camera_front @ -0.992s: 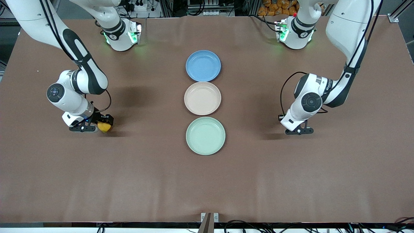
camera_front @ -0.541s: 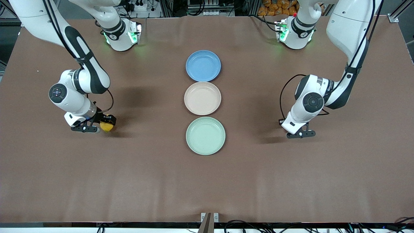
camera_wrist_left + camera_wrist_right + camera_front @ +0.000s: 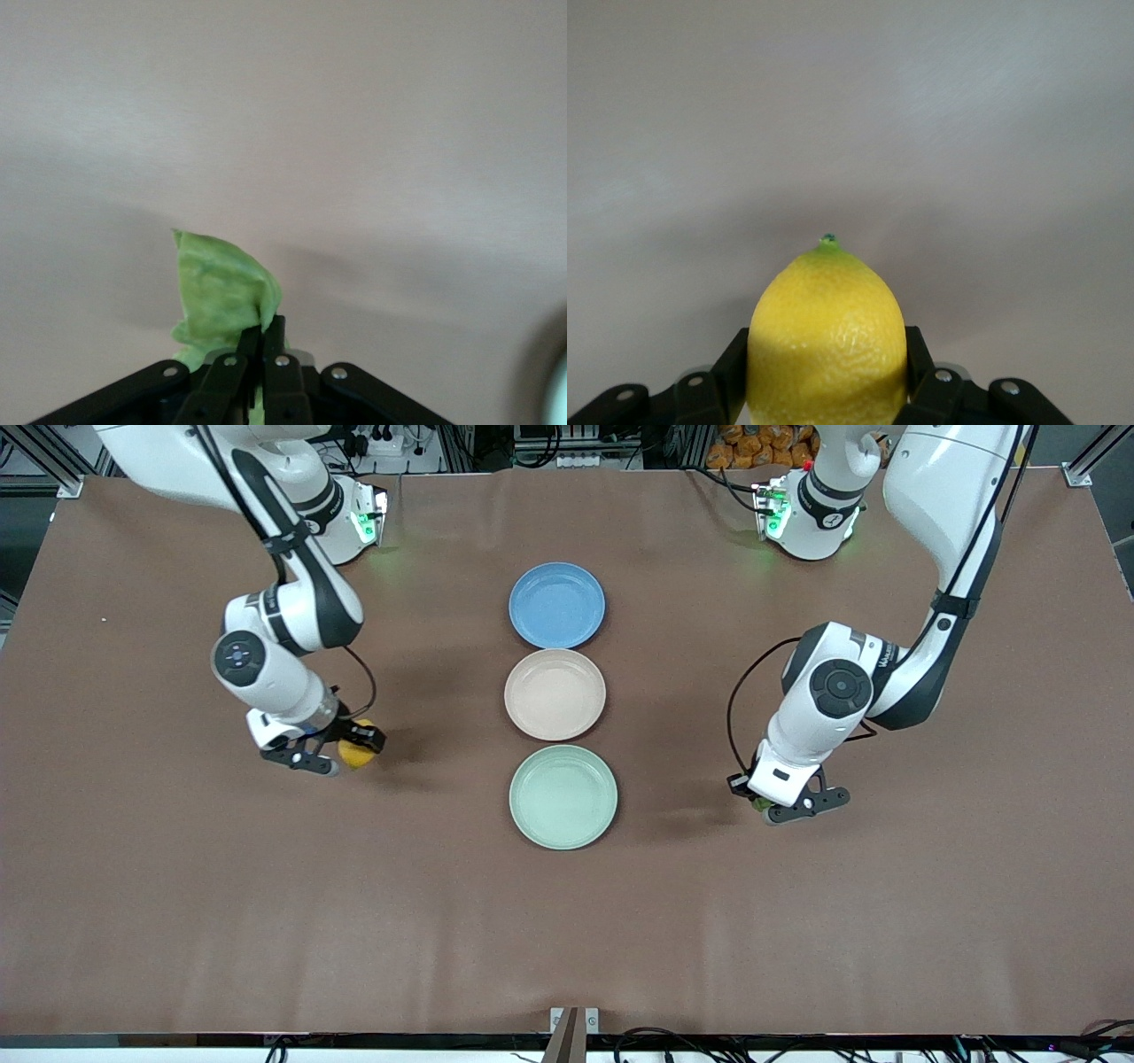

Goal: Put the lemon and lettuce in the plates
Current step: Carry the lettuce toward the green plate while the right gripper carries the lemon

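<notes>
My right gripper (image 3: 341, 751) is shut on the yellow lemon (image 3: 354, 755) and holds it above the table, between the right arm's end and the plates. In the right wrist view the lemon (image 3: 827, 341) fills the space between the fingers. My left gripper (image 3: 780, 806) is shut on the green lettuce (image 3: 759, 803), held above the table beside the mint plate (image 3: 563, 796) toward the left arm's end. In the left wrist view the lettuce (image 3: 221, 292) sticks out past the closed fingertips. The beige-pink plate (image 3: 555, 693) is empty, as is the mint plate.
A blue plate (image 3: 556, 604) lies in line with the other two, farthest from the front camera. The brown table (image 3: 567, 921) is bare all around the plates.
My right gripper lifted the lemon off the table and carried it toward the plates. My left gripper rose and moved toward the mint plate with the lettuce.
</notes>
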Tool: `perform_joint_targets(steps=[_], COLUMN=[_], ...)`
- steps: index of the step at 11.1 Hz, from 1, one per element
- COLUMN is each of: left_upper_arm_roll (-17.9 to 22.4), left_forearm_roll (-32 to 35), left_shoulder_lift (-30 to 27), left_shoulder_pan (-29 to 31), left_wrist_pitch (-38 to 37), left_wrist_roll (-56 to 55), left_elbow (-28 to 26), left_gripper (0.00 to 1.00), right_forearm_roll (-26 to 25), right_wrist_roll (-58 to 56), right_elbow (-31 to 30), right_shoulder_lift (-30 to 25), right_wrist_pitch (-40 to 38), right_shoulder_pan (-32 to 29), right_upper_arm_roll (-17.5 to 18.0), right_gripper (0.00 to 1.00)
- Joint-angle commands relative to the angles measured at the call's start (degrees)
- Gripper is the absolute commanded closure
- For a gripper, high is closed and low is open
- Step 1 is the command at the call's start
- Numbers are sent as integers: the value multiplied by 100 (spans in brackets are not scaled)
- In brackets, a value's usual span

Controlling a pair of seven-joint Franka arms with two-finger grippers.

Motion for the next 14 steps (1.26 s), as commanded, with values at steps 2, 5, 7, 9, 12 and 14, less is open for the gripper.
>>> perform_joint_targets(steps=[2,5,7,9,12,14], left_upper_arm_roll=[-489,-481,-437,-437,-437,-437], left_forearm_roll=[-417,-400,-356,-399,-373,-408], left_shoulder_lift=[128,636,980,1130,1376,1473], left_shoulder_pan=[-158,-869,-1292,-1372,-1662,-1837], left_wrist_pitch=[-28,-28,-2,252,1233,1737], left_wrist_roll=[-1468,-2515,-2887,-2905,-3019,-3072], left_elbow=[628,1339,1622,1720,1711,1711], left_gripper=[100,100,100,100,100,100], right_forearm_roll=[-12,6,6,-20,-90,-99], right_wrist_roll=[1748,2751,3384,3956,4467,4748], right_elbow=[47,170,327,556,574,592], right_shoulder_lift=[-88,-9,96,377,632,817], right_wrist_pitch=[-126,-47,-37,93,480,831], right_shoulder_pan=[105,376,553,850,1229,1388], right_upper_arm_roll=[938,1343,1588,1687,1687,1687], right_gripper=[100,100,100,100,100,100])
